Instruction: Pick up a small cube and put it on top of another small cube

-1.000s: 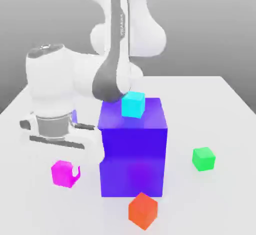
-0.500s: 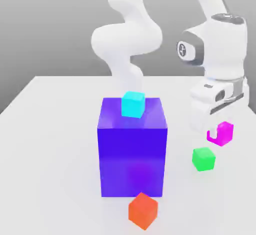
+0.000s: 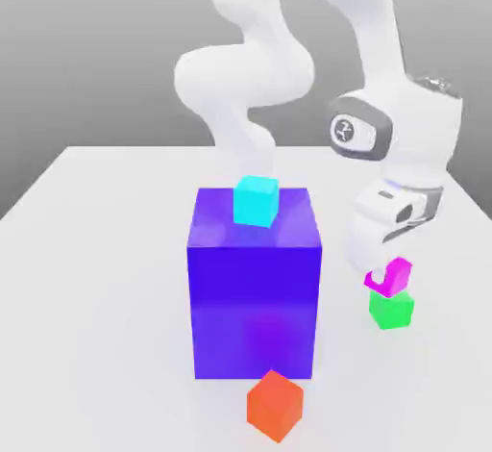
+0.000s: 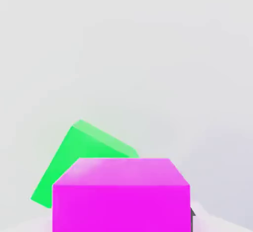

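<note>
1. At the exterior view's left of the group, we count one large blue-purple block (image 3: 254, 306), upright on the one table (image 3: 106, 296).
2. We see one cyan cube (image 3: 256, 201) on that block; both match the earlier frame.
3. Next we find one orange-red cube (image 3: 275, 406) on the table, near the block and unmoved.
4. Farther right, our one gripper (image 3: 385, 274) is clenched on the magenta cube. Since the earlier frame, it has brought the cube leftward and lower in the exterior view.
5. We count one magenta cube (image 3: 397, 275), tilted in the exterior view, just above the green one; we cannot tell whether they touch. Its edges look equal, so we can name no long axis.
6. We count one green cube (image 3: 391, 310) flat on the table, unmoved. In the hand view, its edges run askew to the magenta cube's.
</note>
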